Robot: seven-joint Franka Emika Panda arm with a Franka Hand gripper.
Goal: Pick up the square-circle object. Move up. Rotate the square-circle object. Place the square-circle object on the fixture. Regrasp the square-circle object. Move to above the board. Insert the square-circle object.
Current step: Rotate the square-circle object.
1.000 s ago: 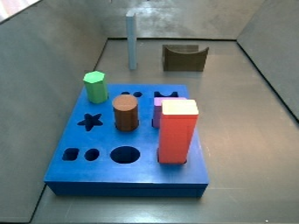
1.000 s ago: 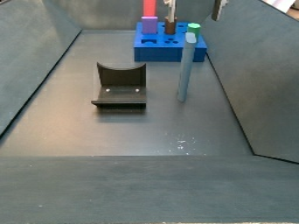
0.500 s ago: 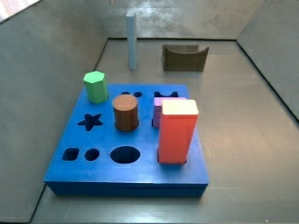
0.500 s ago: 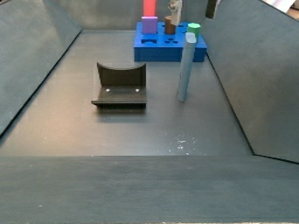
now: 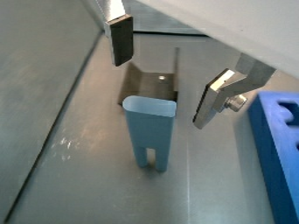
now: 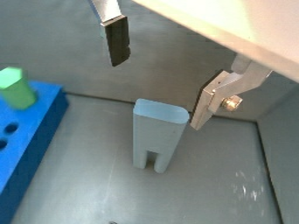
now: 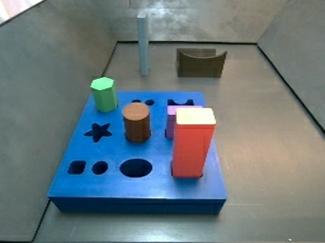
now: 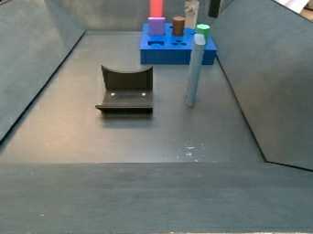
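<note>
Now: gripper [image 5: 163,74] above the peg [image 5: 151,131], fingers wide open, nothing held.
Risk: descent off-centre w/ one finger hitting peg top, it tips over.

Both wrist views look steeply down past the gripper [image 5: 163,74] at the square-circle object [image 6: 159,133]. Both side views face each other across the board [image 7: 140,185], sharing the fixture [image 8: 124,90].
</note>
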